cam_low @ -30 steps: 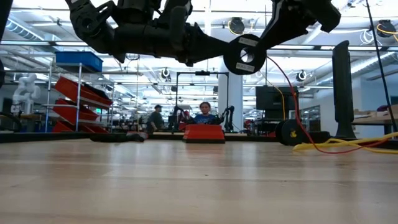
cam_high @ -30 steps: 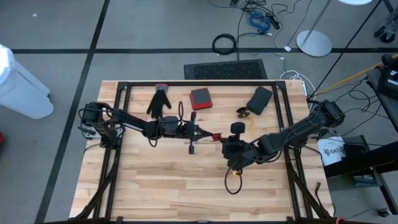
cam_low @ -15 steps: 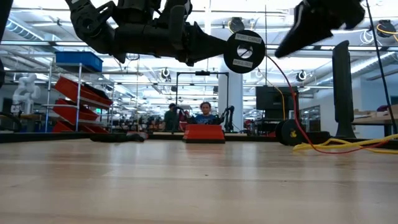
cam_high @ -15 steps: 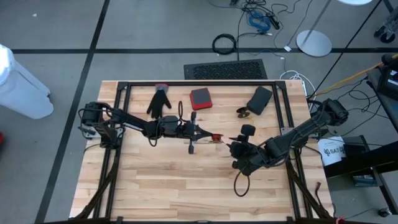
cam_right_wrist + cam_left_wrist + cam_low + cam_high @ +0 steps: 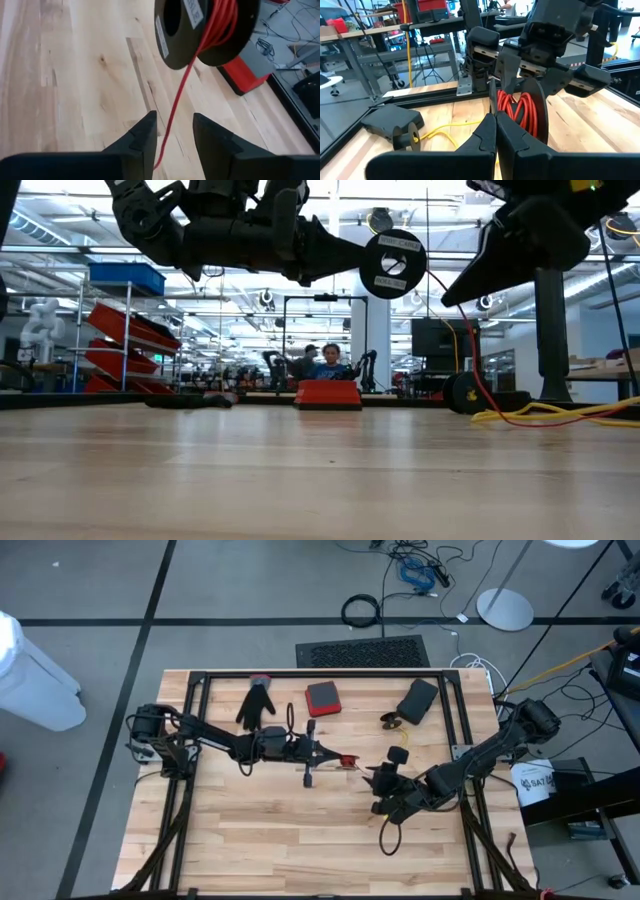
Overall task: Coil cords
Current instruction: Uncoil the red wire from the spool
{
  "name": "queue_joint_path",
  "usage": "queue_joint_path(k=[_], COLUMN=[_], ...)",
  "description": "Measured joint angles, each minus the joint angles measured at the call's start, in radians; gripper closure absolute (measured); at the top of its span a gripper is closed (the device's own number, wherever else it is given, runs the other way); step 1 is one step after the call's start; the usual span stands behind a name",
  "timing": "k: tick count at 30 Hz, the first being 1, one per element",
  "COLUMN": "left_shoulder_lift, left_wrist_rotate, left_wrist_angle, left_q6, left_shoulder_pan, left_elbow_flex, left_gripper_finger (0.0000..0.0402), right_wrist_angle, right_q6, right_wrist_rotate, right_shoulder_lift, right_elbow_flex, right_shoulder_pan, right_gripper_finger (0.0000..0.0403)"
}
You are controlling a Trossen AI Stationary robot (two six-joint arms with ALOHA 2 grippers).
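A black spool (image 5: 393,264) wound with red cord (image 5: 517,107) hangs above the table's middle, with my left gripper (image 5: 495,125) shut on it. The red cord (image 5: 176,107) drops from the spool and runs between the open fingers of my right gripper (image 5: 175,132), which stands right of the spool (image 5: 346,760) and a little nearer. The cord then trails down to the table (image 5: 478,375). A yellow cord (image 5: 445,131) lies on the wood at the far right. The short black cord does not show. My left gripper pinches the rim of one spool flange (image 5: 493,97) between its two fingers. The fingers lie level and come from the table's left. The spool hangs clear of the table, standing on edge with one flat face toward the near side. I cannot tell whether my right gripper touches the red cord.
A black glove (image 5: 257,700), a red box (image 5: 322,697) and a black box (image 5: 418,700) lie along the far side. A small black reel (image 5: 390,720) sits by the yellow cord. A black frame (image 5: 320,673) borders the table. Bare wood lies near and left.
My right gripper has come away from the spool, drawing back toward the table's right and near edge, sinking and rolling as it went. The spool stays where it was in my left gripper.
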Motion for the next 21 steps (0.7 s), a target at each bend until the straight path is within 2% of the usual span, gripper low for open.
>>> queue_joint_path(k=[5,11,17,21], left_shoulder_lift=[0.000,0.000,0.000,0.000], left_wrist_rotate=[-0.004,-0.008,-0.074,-0.115], left_wrist_angle=[0.000,0.000,-0.067,-0.092], left_q6=[0.000,-0.001,0.027,0.029], left_shoulder_pan=[0.000,0.000,0.000,0.000], left_elbow_flex=[0.000,0.000,0.000,0.000], left_gripper_finger=[0.0401,0.0401,0.0402,0.0402], right_wrist_angle=[0.001,0.001,0.012,0.131], right_q6=[0.019,-0.003,-0.004,-0.078], right_wrist_rotate=[0.025,0.030,0.128,0.179], right_shoulder_lift=[0.001,0.000,0.000,0.001], right_elbow_flex=[-0.008,-0.008,-0.008,-0.008], right_shoulder_pan=[0.000,-0.009,0.000,0.007], right_gripper_finger=[0.0331,0.0396,0.0401,0.0402])
